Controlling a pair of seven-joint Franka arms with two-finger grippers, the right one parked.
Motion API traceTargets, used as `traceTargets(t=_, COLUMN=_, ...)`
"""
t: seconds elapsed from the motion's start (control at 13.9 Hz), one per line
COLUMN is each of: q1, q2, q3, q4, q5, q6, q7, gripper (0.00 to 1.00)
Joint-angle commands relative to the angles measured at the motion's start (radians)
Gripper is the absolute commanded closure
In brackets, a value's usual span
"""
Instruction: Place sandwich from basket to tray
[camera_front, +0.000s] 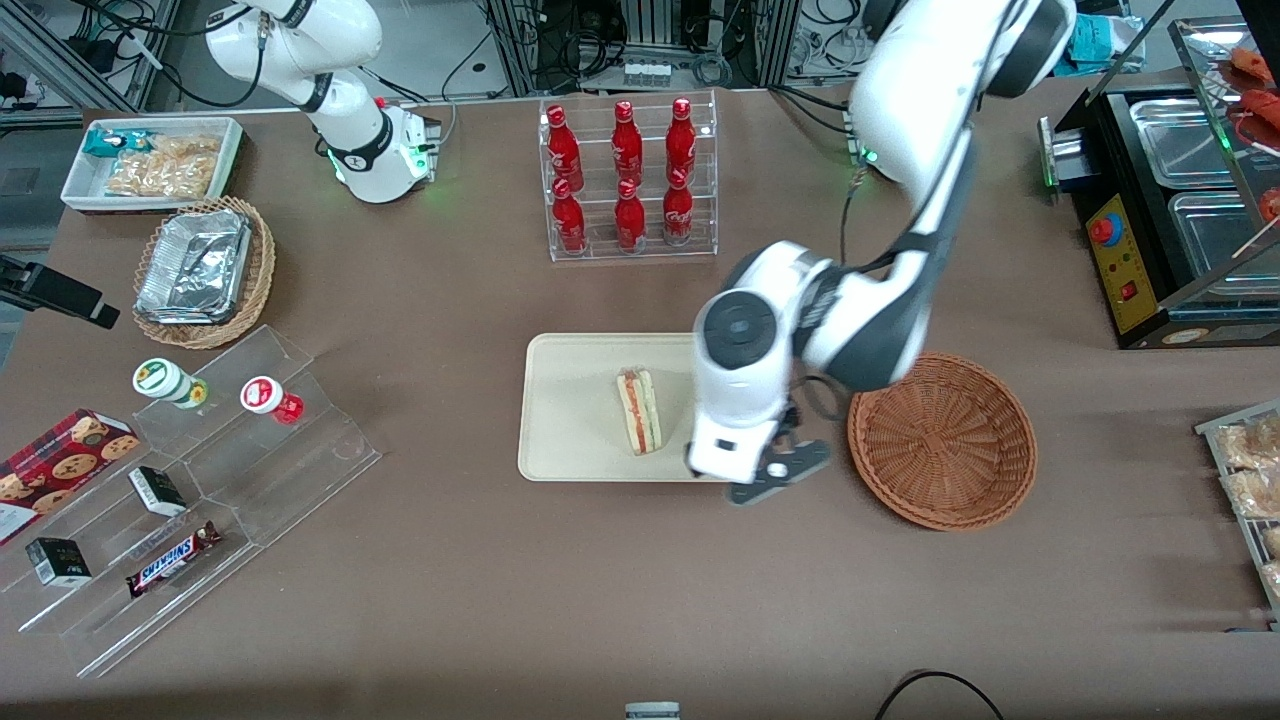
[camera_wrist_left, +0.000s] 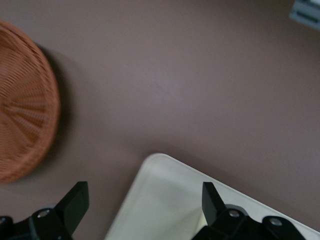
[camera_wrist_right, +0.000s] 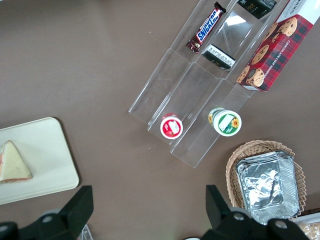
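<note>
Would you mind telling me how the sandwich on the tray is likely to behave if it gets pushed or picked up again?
The sandwich rests on the tray showing its layered edge, so it would probably squash or shed filling under a firm squeeze. It looks small and likely light. A sideways push would probably slide or topple it on the smooth tray. The open gripper hangs above the tray's edge nearest the basket.

The sandwich (camera_front: 639, 411) is a small triangular wedge of pale bread with orange-red and green filling layers. It lies on the tray (camera_front: 570, 420), toward the tray's basket-side half. The tray is a flat, cream-beige rectangle with rounded corners and a low rim, resting on the brown tabletop (camera_front: 600, 580). The basket (camera_front: 941, 440) is a round, shallow, reddish-brown woven wicker bowl sitting near the tray, toward the working arm's end, with nothing visible inside it.

The gripper (camera_front: 770, 478) hovers over the tray's edge nearest the basket, its jaws spread apart and holding nothing.
</note>
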Motion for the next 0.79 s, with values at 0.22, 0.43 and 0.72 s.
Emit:
traceTargets(t=0.22, q1=0.232, q2=-0.286, q3=-0.007, q4=-0.245, q5=-0.008, q6=-0.139, q7=0.440, gripper=0.00)
traceTargets(t=0.43, q1=0.321, q2=-0.350, q3=-0.006, q4=-0.239, q5=-0.041, q6=-0.224, q7=0.610, gripper=0.00)
traceTargets(t=0.72, q1=0.402, q2=-0.380, q3=-0.007, q4=-0.184, q5=-0.070, q6=-0.382, q7=0.758, gripper=0.00)
